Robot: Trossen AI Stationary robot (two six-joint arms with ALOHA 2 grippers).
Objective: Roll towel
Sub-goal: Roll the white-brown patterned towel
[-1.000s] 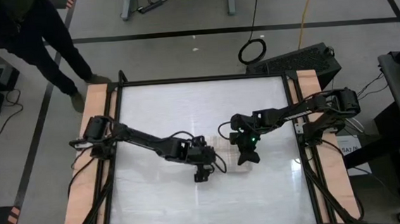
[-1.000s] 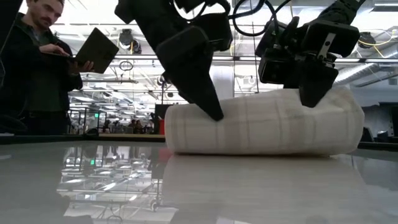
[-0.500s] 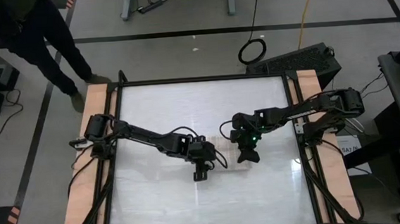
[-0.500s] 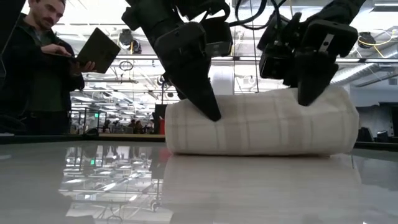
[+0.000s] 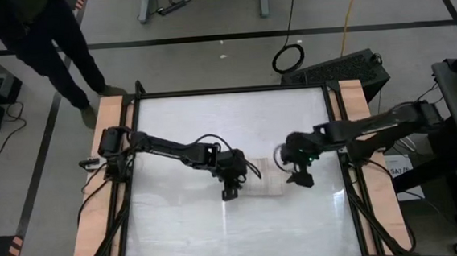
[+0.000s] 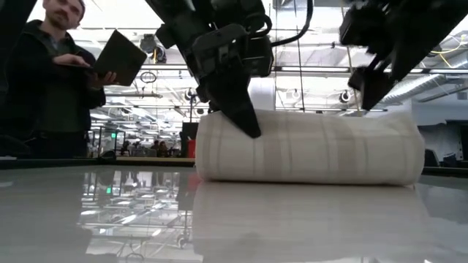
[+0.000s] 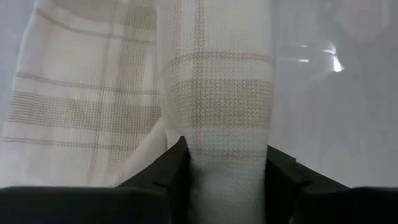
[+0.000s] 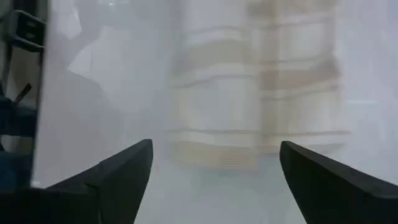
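A rolled plaid towel (image 5: 263,188) is lying near the middle of the glossy white table (image 5: 180,123), its cream cloth crossed by tan stripes. The left gripper (image 5: 230,194) is pinching a fold at the roll's left end, its two dark fingers (image 7: 171,168) pressing in on the fabric between them. The right gripper (image 5: 300,179) is hanging just past the roll's right end, fingers (image 8: 127,167) spread wide and holding nothing. Beyond the table, a person (image 6: 45,80) in dark clothing is standing with an open laptop (image 6: 118,58) in hand.
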